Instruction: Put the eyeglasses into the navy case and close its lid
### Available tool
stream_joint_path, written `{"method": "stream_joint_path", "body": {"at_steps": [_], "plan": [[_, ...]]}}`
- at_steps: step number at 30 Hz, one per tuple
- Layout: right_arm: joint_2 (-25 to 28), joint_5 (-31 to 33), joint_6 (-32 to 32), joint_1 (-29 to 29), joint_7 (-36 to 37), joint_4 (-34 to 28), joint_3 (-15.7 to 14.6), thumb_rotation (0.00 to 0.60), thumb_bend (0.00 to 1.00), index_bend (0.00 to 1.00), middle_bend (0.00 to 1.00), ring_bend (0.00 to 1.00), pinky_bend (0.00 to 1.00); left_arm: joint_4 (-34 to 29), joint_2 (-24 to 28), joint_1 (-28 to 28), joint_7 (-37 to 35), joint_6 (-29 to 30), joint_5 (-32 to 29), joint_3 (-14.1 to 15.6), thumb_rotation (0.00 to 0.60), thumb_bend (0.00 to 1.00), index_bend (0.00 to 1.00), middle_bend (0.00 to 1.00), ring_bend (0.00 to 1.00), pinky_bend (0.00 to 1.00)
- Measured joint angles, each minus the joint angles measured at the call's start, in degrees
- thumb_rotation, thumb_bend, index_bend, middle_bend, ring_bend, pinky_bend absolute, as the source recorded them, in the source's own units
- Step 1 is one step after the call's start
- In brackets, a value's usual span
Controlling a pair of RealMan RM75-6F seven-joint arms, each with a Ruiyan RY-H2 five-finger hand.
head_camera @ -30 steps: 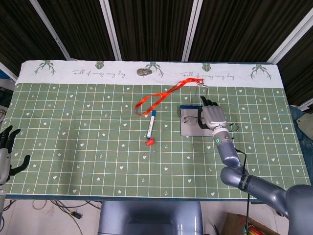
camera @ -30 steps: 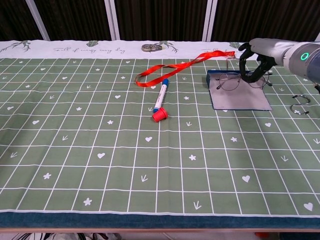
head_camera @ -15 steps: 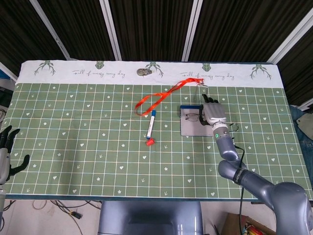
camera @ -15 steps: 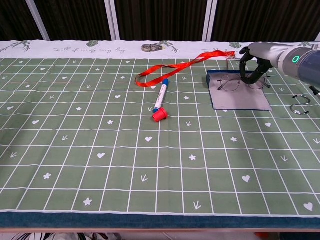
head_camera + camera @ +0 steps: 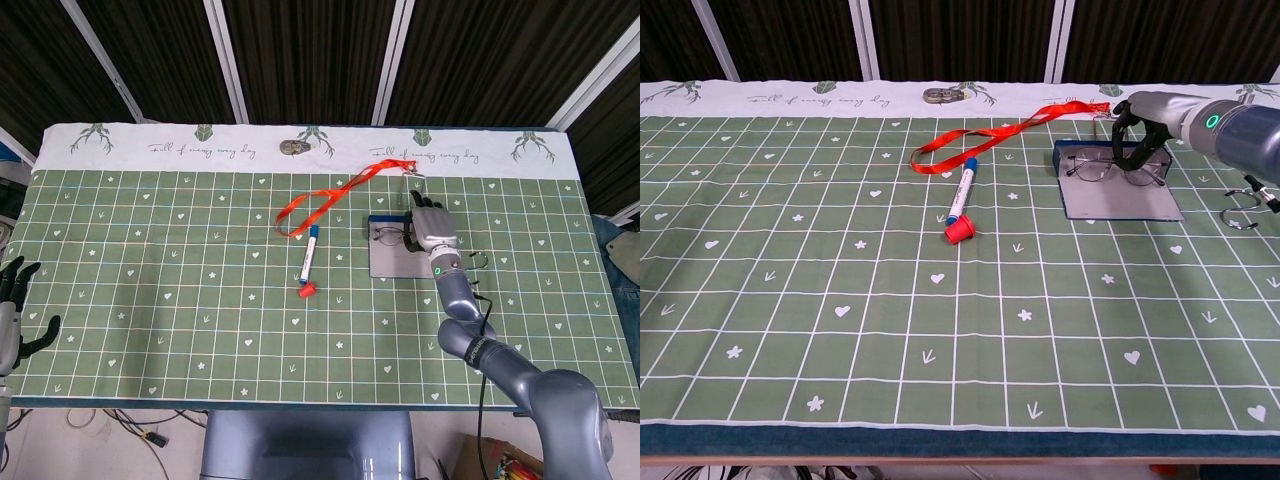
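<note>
On the tablecloth's [image 5: 200, 250] border, cursive script, unreadable.

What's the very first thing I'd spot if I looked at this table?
Probably the bright red ribbon curling across the far middle of the green tablecloth, with a blue marker and a small red cup just in front of it. Next, on the right, the robot's right hand touches the eyeglasses lying on the open navy case.
</note>
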Motion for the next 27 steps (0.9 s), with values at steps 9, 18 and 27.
{"method": "stream_joint_path", "body": {"at_steps": [9, 18, 27], "plan": [[-0.87, -1.12, 0.11, 0.30, 0.69, 2.38, 0.17, 0.600, 0.31, 0.21, 0.00, 0.10, 0.17, 0.03, -0.02, -0.09, 0.31, -0.13, -0.12, 0.01, 0.600, 0.35, 0.10, 0.00, 0.00, 0.00], [0.24, -0.81, 1.34, -0.63, 0.03, 0.00, 0.54, 0.600, 0.30, 0.13, 0.00, 0.09, 0.17, -0.03, -0.20, -0.09, 0.85, 0.08, -0.02, 0.09, 0.600, 0.35, 0.10, 0.00, 0.00, 0.00], [5.46, -2.65, 8.66, -4.70, -0.31, -14.60, 0.09, 0.600, 0.29, 0.09, 0.02, 0.15, 0.17, -0.07, -0.29, -0.12, 1.16, 0.15, 0.37, 0.28, 0.600, 0.35, 0.10, 0.00, 0.00, 0.00]]}}
